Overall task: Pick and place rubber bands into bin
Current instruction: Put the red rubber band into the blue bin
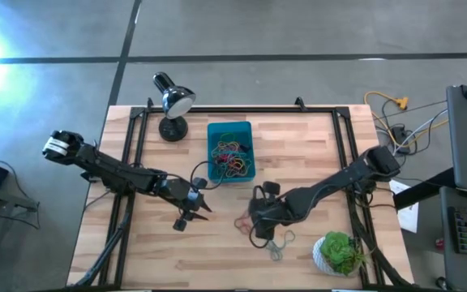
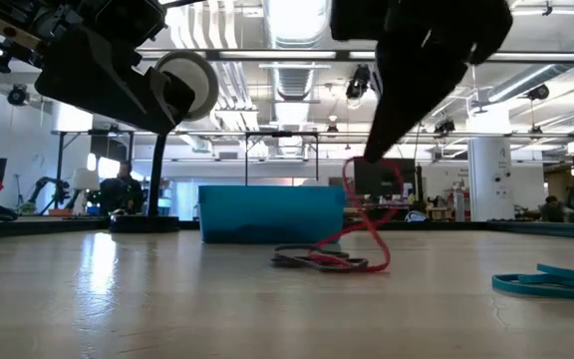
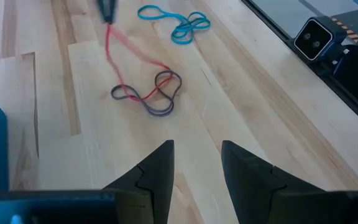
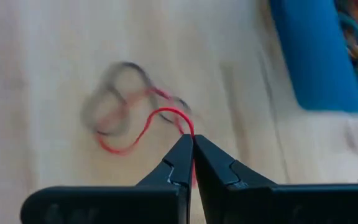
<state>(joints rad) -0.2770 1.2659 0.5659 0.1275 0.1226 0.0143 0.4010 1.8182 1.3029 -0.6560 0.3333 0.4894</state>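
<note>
High view is showing the right fingers (image 1: 250,223) clenched on a red rubber band (image 1: 242,221) near the middle of the counter (image 1: 298,138), toward its front edge. In the low view that red band (image 2: 364,221) is hanging stretched from the fingertips, its long axis running steeply down to the wood, where its lower end is lying tangled with a dark band (image 2: 307,259). In the right wrist view the fingers (image 4: 191,155) are pinching the red loop (image 4: 160,118) with no gap between them. Blue-green bands (image 1: 278,243) are lying flat closer to the front edge, beside the potted plant (image 1: 340,251). The left fingers (image 1: 199,207) are hovering released, holding nothing, left of centre. Farther back, the bin (image 1: 230,152) is sitting with its long axis running front to back, many coloured bands (image 1: 229,158) piled inside it. A desk lamp (image 1: 173,101) is standing at the far edge.
</note>
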